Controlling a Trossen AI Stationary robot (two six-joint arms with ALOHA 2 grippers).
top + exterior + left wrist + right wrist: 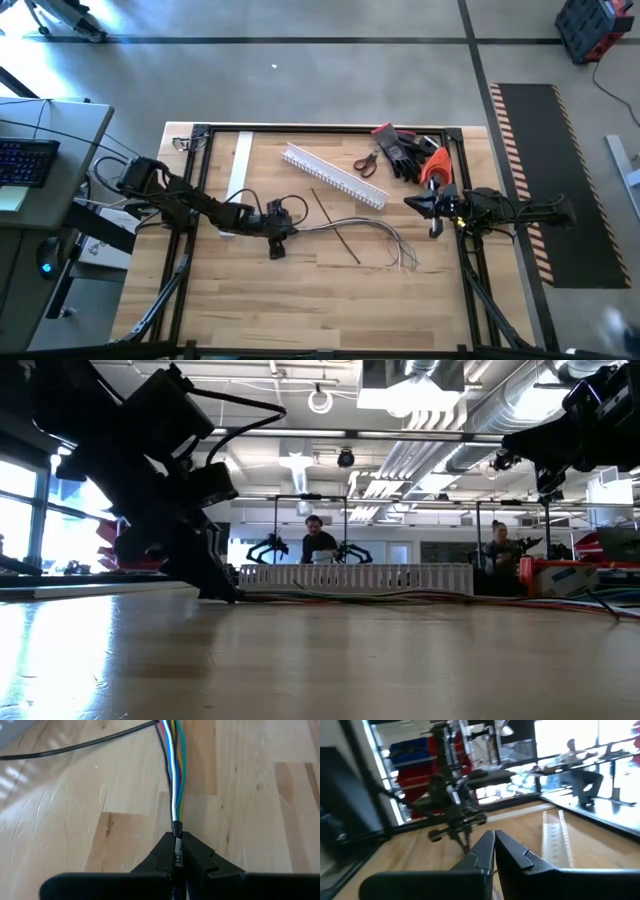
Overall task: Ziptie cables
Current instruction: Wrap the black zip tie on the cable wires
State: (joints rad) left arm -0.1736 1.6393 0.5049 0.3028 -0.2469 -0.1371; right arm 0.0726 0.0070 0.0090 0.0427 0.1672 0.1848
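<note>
Pale wood planks form the table [300, 280]. Mid-table, the left gripper [177, 840] is clamped on one end of the cables [350, 226], thin glossy strands splaying toward the right. The right gripper [412, 203] hovers at the right edge, jaws together, empty. Farther back lie a white toothed duct [333, 174], scissors [367, 162] and gloves [405, 150].

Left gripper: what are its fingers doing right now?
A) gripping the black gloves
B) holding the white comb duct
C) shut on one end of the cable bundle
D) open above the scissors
C. In the left wrist view the left gripper has its fingers closed on the end of the cables, which run away from it across the wooden table.
</note>
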